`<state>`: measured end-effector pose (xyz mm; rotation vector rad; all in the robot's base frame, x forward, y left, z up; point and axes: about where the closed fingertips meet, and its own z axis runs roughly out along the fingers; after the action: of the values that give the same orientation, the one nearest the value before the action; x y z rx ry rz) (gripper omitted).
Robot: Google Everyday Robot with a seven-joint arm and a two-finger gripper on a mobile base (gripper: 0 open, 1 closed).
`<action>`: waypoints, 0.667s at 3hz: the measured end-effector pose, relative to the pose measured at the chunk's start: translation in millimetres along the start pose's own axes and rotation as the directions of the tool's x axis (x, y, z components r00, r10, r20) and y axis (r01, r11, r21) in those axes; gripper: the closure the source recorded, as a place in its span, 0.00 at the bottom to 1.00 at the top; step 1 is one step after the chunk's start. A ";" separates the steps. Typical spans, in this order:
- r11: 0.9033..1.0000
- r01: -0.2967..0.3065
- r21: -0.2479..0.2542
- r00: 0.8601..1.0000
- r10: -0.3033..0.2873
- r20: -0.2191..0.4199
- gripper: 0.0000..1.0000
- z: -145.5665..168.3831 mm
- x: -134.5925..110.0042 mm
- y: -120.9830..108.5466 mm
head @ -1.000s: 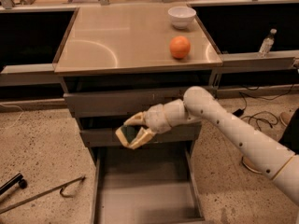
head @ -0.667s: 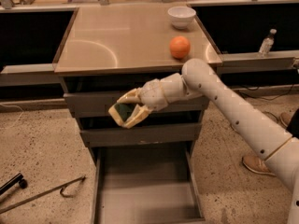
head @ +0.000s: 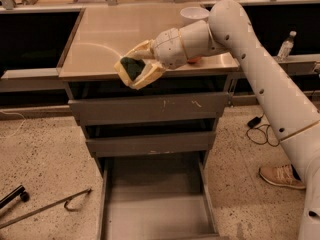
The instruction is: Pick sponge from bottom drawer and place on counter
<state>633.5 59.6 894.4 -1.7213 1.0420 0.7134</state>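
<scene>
Dark green sponge (head: pixel 132 67) pinched between the tan fingers (head: pixel 150 74) of the gripper (head: pixel 134 70), at the near edge of the tan counter (head: pixel 102 39), contact with it unclear, white arm (head: pixel 260 69) reaching in from the right, bottom drawer (head: pixel 155 211) pulled open below, white bowl (head: pixel 191 14) far right on the counter.

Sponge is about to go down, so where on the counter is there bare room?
The gripper, holding the sponge, is at the front edge of the counter. Bare: the left half, front rim to back edge. Crowded: the right side, with bowl, orange and arm.
</scene>
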 end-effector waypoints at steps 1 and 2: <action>1.000 0.000 0.000 1.000 0.000 0.000 1.00 0.0 0.0 -0.1; 0.999 0.043 -0.011 0.999 -0.044 -0.033 1.00 -4.8 -3.0 -19.3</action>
<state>649.3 59.4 906.9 -1.7643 1.0220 0.6656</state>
